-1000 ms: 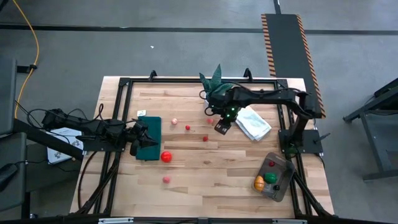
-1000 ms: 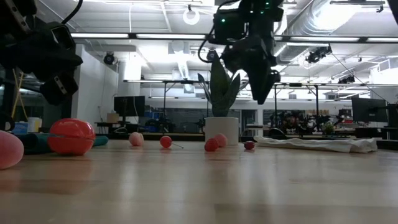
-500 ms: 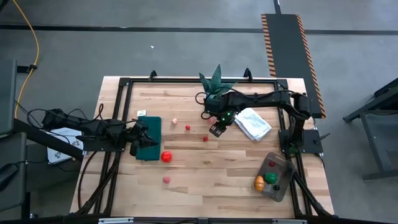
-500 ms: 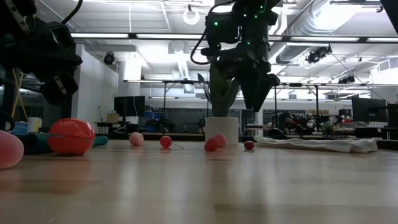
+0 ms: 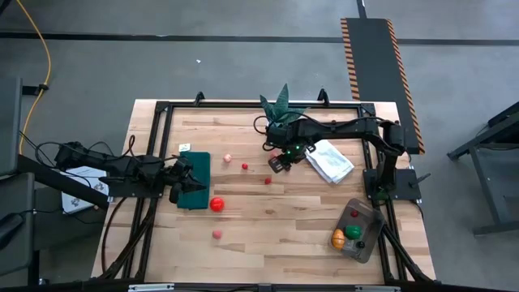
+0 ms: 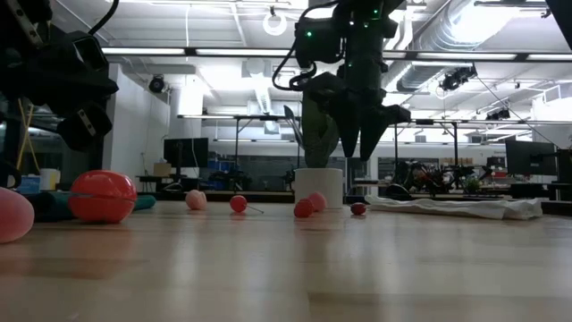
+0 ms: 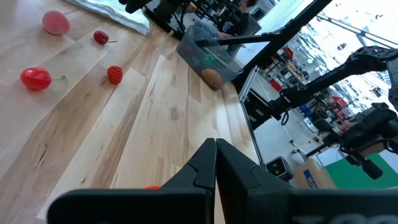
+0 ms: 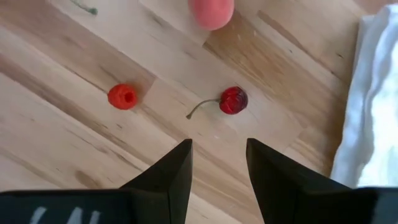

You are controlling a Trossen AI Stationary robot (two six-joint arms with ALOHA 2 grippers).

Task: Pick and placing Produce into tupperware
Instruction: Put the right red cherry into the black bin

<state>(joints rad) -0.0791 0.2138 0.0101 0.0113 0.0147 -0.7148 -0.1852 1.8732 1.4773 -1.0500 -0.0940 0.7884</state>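
Note:
My right gripper (image 5: 278,164) hangs open above the table's middle, pointing down. Below it lie a dark red cherry with a stem (image 8: 233,99), a red raspberry (image 8: 122,96) and a pink fruit (image 8: 211,11); the fingers touch none of them. More produce lies on the wood: a big red tomato (image 5: 216,204), a pink piece (image 5: 217,234) and small red pieces (image 5: 245,166). The tupperware (image 5: 366,242) stands at the near right with orange, green and red pieces in it. My left gripper (image 7: 216,149) rests shut at the left, over a dark green mat (image 5: 197,165).
A folded white cloth (image 5: 330,161) lies just right of my right gripper. A spiky green plant in a white pot (image 6: 318,186) stands behind it at the far edge. A black frame (image 5: 154,146) runs around the table. Bare wood lies between the scattered fruit and the tupperware.
My right gripper has turned about the line it points along, so its two fingers now stand side by side in the low view. It stays open above the cherry. The produce has not moved.

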